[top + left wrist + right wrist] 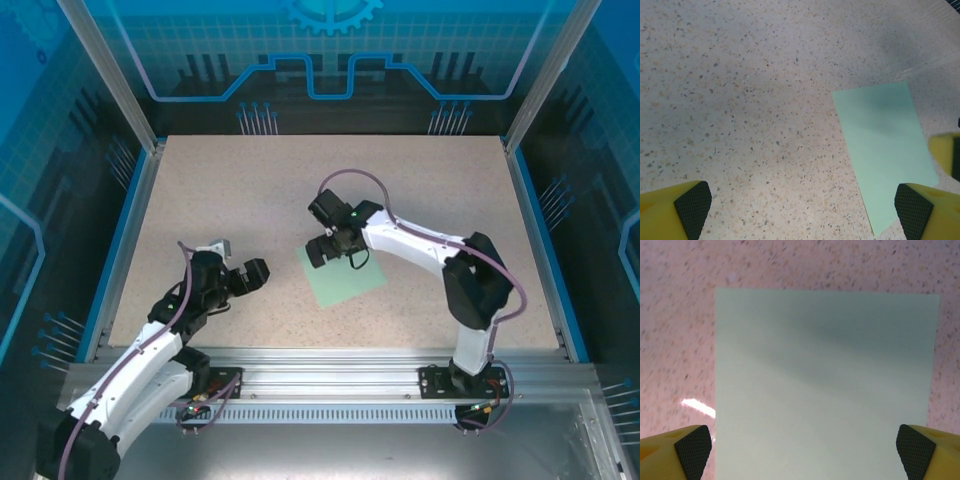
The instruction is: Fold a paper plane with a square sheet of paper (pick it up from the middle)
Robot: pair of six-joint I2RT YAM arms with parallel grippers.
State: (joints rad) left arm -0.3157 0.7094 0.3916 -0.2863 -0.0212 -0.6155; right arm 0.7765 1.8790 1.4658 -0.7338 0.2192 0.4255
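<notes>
Sheet of paper (344, 280) lies flat on the table (230, 190) directly under the right gripper (802, 452), whose wide-open, empty jaws straddle its width; left gripper (247, 273), likewise open and empty, sits well apart.

A speckled beige table (420, 180) spreads out beneath both the left gripper (238, 262) and the right gripper (330, 252), with tiny dark and tan flecks all over it. Just ahead of the right gripper, off to one side, a short bright glare streak (697, 407) lies on that surface. Far beyond both grippers stands a blue back wall (200, 40) printed with a grid, stepped lines and a gear emblem (333, 12). Slanted aluminium posts (110, 70) frame it, and blue edge strips (120, 240) run along the table's sides, outward of each gripper. Behind the grippers, at the near edge, lies an aluminium rail (330, 365) with a slotted strip (330, 410) below.
</notes>
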